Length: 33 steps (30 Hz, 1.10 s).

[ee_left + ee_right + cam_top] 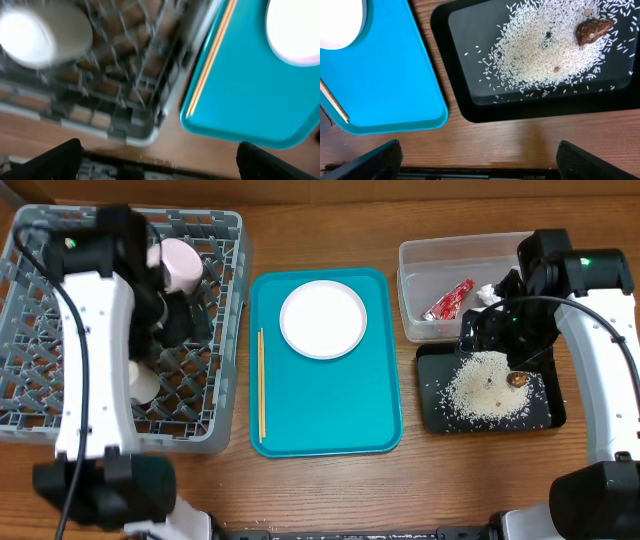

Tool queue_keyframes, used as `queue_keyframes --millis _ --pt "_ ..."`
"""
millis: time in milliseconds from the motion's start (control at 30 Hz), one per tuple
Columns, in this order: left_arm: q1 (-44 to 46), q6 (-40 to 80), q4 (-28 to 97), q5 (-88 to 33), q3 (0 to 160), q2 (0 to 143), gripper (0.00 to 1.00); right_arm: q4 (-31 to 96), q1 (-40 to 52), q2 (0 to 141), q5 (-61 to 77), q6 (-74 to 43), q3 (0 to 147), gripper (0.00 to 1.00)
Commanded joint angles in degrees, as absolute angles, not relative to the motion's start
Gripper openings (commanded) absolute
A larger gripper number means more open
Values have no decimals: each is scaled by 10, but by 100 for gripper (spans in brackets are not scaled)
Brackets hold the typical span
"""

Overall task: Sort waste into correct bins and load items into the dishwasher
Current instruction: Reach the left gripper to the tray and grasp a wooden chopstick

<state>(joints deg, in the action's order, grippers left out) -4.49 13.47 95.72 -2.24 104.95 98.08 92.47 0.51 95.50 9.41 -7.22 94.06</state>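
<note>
Overhead: a white cup (181, 265) lies in the grey dish rack (200, 220); plate (323, 319) and chopsticks (261, 385) sit on the teal tray (330, 410). The candy wrapper (449, 300) and tissue (487, 293) are in the clear tub (420, 250) — rice (480, 390) and brown lump (517, 379) in the black tray (535, 408).

Left wrist: the left gripper (159, 145) is spread wide, empty, above the rack's corner.

Right wrist: the right gripper (479, 145) gapes too, empty, over the black tray.

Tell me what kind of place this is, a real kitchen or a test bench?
Probably a test bench staged as dish clearing: a grey dish rack sits on a wooden table, a teal tray holds a plate and chopsticks, and rice lies in a black tray.
</note>
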Motion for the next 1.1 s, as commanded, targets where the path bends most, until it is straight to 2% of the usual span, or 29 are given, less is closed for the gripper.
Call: queue_keyframes --millis 0,200,300,433,633,933,1067 --pt "4 192 922 -15 954 852 100 923 6 935 90 -71 942 100" --pt "146 283 768 -8 780 712 100 921 6 935 90 -71 942 100" --pt "213 326 691 8 705 697 100 921 6 935 90 -72 942 100" --pt "268 328 595 50 622 720 100 921 6 935 90 -72 942 100" --pt "279 317 532 116 592 810 100 921 6 935 90 -72 942 100" --pt "277 293 455 100 592 949 95 921 6 935 90 -72 942 100" --pt "269 293 441 88 592 987 95 921 6 935 90 -72 942 100"
